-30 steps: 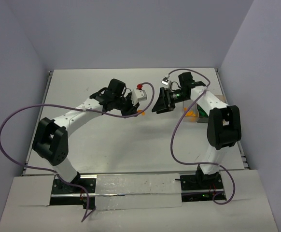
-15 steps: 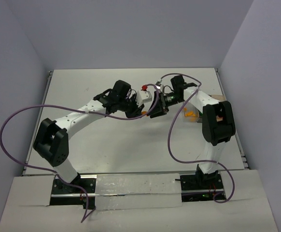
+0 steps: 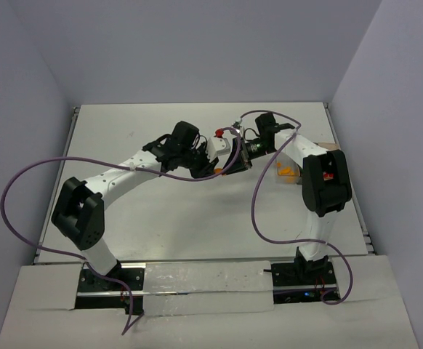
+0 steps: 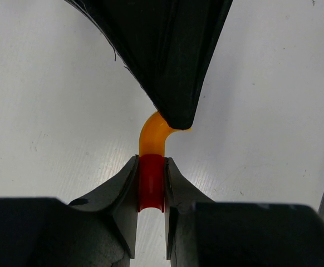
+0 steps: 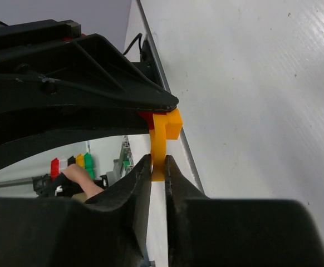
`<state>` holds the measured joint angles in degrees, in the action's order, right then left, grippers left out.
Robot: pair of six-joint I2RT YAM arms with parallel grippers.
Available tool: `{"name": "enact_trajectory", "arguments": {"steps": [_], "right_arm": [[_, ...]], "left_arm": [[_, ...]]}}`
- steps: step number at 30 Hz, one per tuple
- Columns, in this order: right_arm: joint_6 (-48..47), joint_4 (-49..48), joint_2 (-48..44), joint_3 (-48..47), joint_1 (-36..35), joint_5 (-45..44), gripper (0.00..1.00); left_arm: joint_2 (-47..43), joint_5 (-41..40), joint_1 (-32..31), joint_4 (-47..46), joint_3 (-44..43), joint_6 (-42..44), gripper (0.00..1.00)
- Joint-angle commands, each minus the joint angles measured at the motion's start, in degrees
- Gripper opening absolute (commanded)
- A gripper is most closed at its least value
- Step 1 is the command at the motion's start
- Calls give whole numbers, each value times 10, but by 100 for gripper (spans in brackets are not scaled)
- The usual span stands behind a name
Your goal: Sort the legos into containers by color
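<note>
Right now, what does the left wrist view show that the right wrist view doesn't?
Only the left wrist view: the left gripper shut on the red lego, with the orange lego curving up out of it. Only the right wrist view: the right gripper shut on the orange lego's lower end, below its blocky head. Both: the two legos joined, the other gripper at the far end, and the white table.

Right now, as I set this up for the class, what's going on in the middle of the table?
Both arms meet mid-table over one joined pair of legos. The left gripper has its fingers shut on the red brick, and the right gripper has its fingers shut on the orange piece plugged into it. The two pieces are not yet separated. The containers sit by the right arm, mostly hidden.
</note>
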<state>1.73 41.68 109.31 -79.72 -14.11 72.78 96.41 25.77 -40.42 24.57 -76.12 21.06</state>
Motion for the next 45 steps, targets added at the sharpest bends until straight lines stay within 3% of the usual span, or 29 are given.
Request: {"name": "enact_trajectory", "arguments": {"steps": [1,4,12,23,29,39,45], "right_arm": [[-11,13,1,-25,-6,27,8],[-37,17,-7,-22,-7,33,0],[-64,20,-26,-7,-6,61,0],[-21,13,-9,-3,-1,109,0],[-33,13,-25,2,2,88,0],[-130,66,-45,2,4,52,0],[-173,104,-42,-12,4,76,0]], "left_arm": [[5,-1,-4,-20,-27,-8,0],[11,1,-4,-17,-27,-9,0],[12,-3,-4,-29,-11,-8,0],[0,-132,-18,-72,18,13,0],[-1,-204,-33,-101,37,27,0],[11,-10,-15,-32,6,-39,0],[5,34,-13,-36,17,-76,0]]}}
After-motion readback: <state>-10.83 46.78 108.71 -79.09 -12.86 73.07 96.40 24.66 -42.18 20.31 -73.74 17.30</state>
